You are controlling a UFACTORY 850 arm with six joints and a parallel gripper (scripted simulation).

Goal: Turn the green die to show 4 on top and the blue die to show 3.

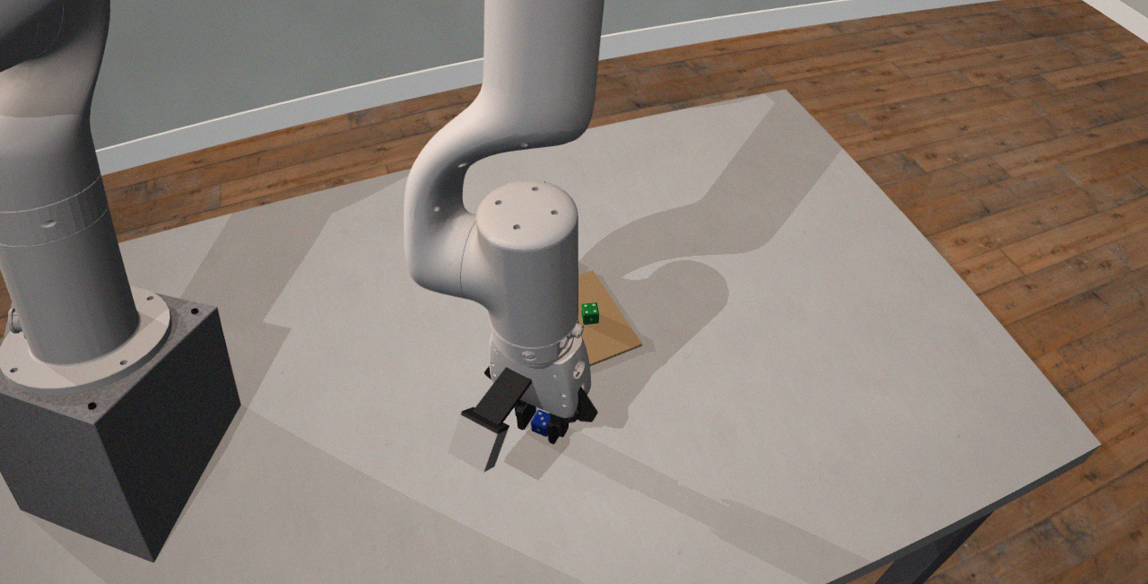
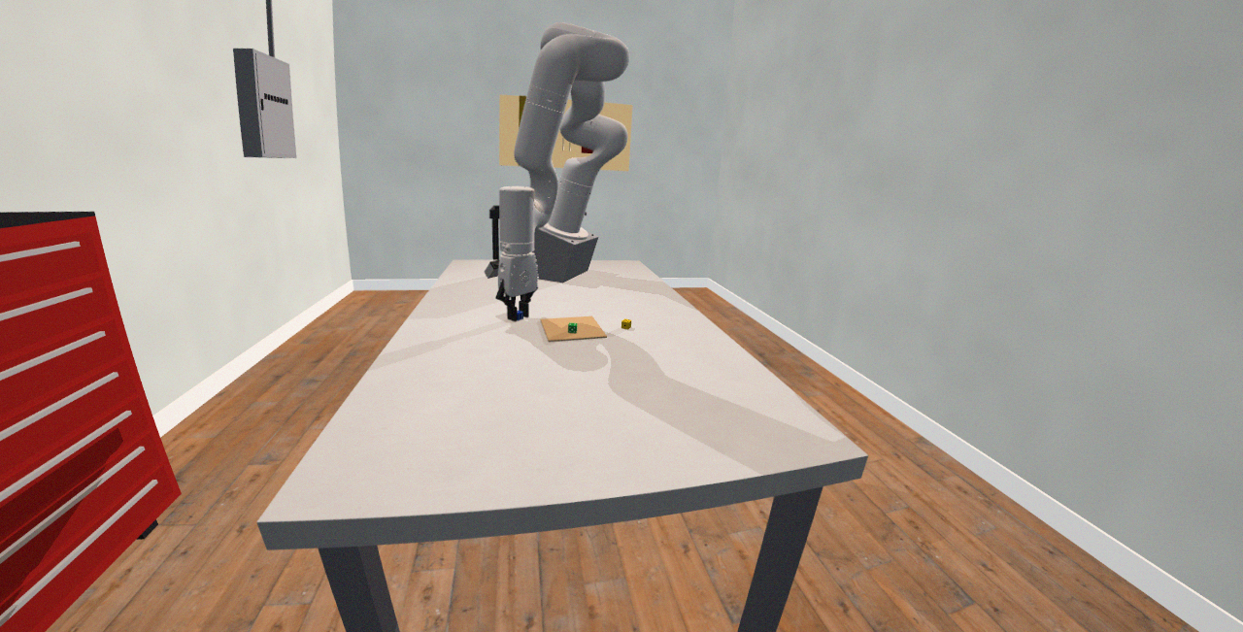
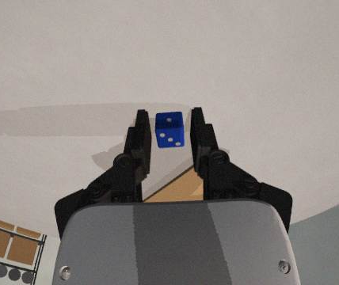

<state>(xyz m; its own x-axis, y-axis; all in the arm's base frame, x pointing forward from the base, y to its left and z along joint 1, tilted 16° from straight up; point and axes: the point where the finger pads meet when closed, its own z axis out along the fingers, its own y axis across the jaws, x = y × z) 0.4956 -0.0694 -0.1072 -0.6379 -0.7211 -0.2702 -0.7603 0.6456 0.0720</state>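
Observation:
My gripper [image 1: 537, 430] [image 2: 519, 316] [image 3: 169, 122] points down, its fingers part-way open on either side of the blue die [image 1: 540, 422] [image 2: 520, 315] [image 3: 170, 136]. In the wrist view a gap shows between the die and each finger. The blue die is on the table beside the mat; its top looks like 3, with 1 on a side. The green die [image 1: 589, 313] [image 2: 571, 327] lies on the tan mat [image 1: 612, 339] [image 2: 592, 331] [image 3: 173, 193] with 4 on top. The yellow die [image 2: 625, 323] lies off the mat; its top number is too small to read. The arm hides it in the top view.
The table [image 1: 842, 323] [image 2: 487, 437] carries the mat and dice. The arm's grey base block [image 1: 184, 452] [image 2: 569, 256] stands at the far end in the exterior view. The arm hides part of the mat in the top view.

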